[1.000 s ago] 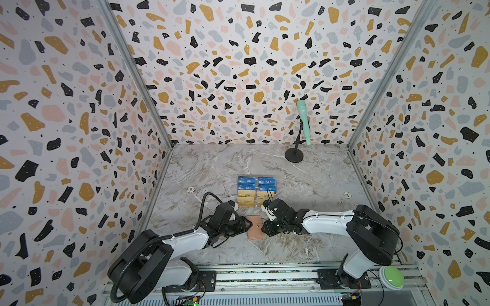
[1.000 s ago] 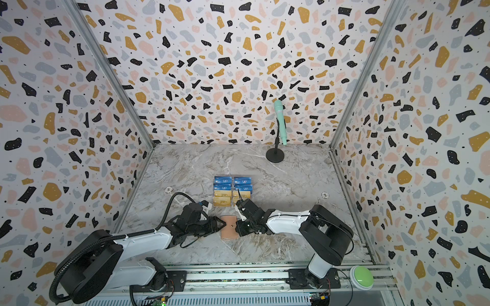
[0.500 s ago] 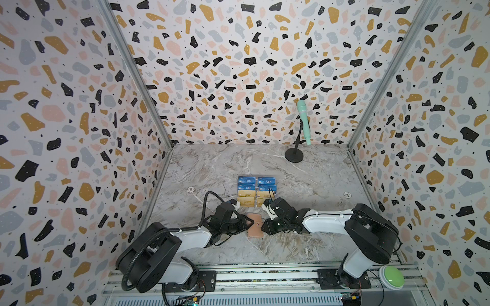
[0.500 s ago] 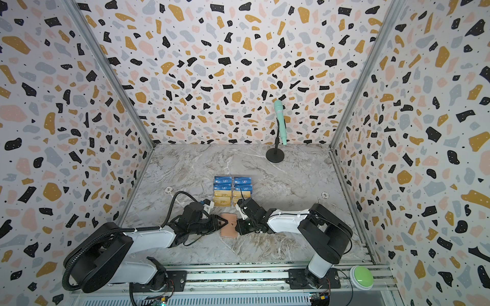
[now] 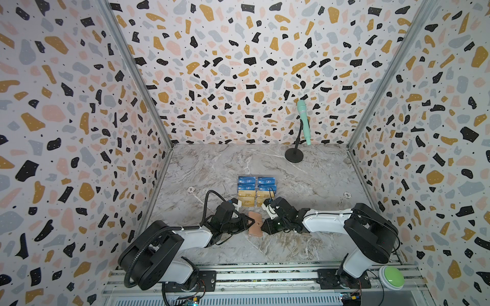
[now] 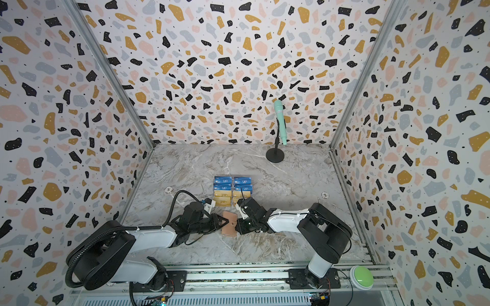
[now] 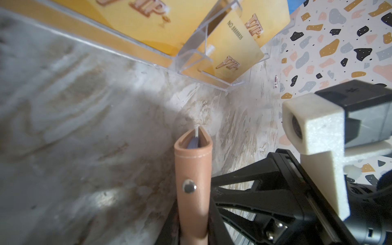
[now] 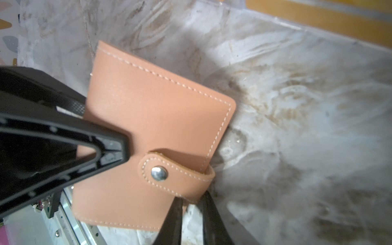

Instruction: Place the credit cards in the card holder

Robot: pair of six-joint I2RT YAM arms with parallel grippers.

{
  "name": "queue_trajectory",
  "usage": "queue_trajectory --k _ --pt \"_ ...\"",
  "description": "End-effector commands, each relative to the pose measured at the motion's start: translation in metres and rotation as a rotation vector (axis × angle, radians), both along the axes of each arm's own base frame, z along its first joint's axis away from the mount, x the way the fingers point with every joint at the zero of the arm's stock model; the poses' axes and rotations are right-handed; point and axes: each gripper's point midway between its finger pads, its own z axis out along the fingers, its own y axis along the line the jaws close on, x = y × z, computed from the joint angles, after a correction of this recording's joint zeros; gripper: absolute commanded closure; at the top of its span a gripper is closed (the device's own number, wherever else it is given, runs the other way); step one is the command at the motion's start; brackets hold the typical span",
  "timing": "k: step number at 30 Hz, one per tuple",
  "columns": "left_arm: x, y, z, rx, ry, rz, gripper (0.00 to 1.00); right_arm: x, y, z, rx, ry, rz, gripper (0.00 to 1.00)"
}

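Got the salmon-pink card holder [image 5: 255,224] snapped closed and caught between both grippers near the front middle of the marbled worktop [image 5: 305,185], just in front of the clear acrylic stand [image 7: 191,51]. Left gripper [image 5: 250,222] clamped on it from the left, right gripper [image 5: 262,225] pinching it from the right, tips nearly meeting across it.

From both top views, only getting a small pink patch wedged between black fingers. No reading the grip from up there.

Right wrist view sorts that out. Shows the whole front face with pale stitching and the snap tab [image 8: 174,171] buttoned on a silver stud. Also one left finger [image 8: 114,150] laid flat over the face and a second with a textured pad peeking out behind. Down at the frame edge, the right gripper's own two fingers [image 8: 174,224] closed on the edge right by the tab fold.

Left wrist view gives the holder edge-on instead, with a sliver of grey and white sleeve inside the folded end. Also catches the right arm's white camera housing [image 7: 314,127] off to the side.

Credit cards [image 5: 256,191] parked in the stand: blue VIP cards [image 5: 246,181] in the back rows, gold cards [image 5: 246,194] in front. Gold "VIP" lettering and a number line readable only up close from the left wrist.

Hard bits:
- Can't tell about contact between holder and worktop.
- Left gripper's own fingers almost cut off at the edge of its wrist view.
- Front row of the stand partly hidden behind both wrists from above.
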Motion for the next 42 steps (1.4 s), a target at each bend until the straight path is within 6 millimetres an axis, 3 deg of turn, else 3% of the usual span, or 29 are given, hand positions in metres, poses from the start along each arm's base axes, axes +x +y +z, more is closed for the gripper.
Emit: queue_trajectory --k 1,7,11,16,24,29,39,42 --pt "-0.010 -0.008 -0.001 -0.005 0.009 -0.065 0.84 -0.017 -0.032 -0.039 -0.154 0.080 -0.011 0.80" --pt "-0.005 -0.010 0.006 -0.006 0.000 -0.054 1.00 -0.013 -0.028 -0.030 -0.135 0.058 -0.002 0.80" --pt "0.003 -0.001 0.009 0.133 -0.027 -0.028 1.00 -0.001 -0.018 -0.002 -0.089 -0.009 -0.003 0.75" --pt "0.011 -0.001 0.023 0.187 -0.057 0.021 1.00 0.014 -0.010 0.035 -0.057 -0.096 -0.007 0.70" --pt "0.019 -0.004 0.041 0.282 -0.101 0.087 1.00 0.030 -0.012 0.081 -0.031 -0.223 -0.050 0.63" --pt "0.022 -0.015 0.055 0.269 -0.124 0.098 1.00 0.031 -0.006 0.080 -0.024 -0.217 -0.048 0.61" --pt "0.017 -0.031 0.060 0.201 -0.125 0.055 1.00 0.032 0.014 0.078 0.038 -0.211 -0.045 0.58" --pt "0.016 -0.032 0.061 0.199 -0.130 0.050 1.00 0.030 0.017 0.076 0.035 -0.209 -0.034 0.50"
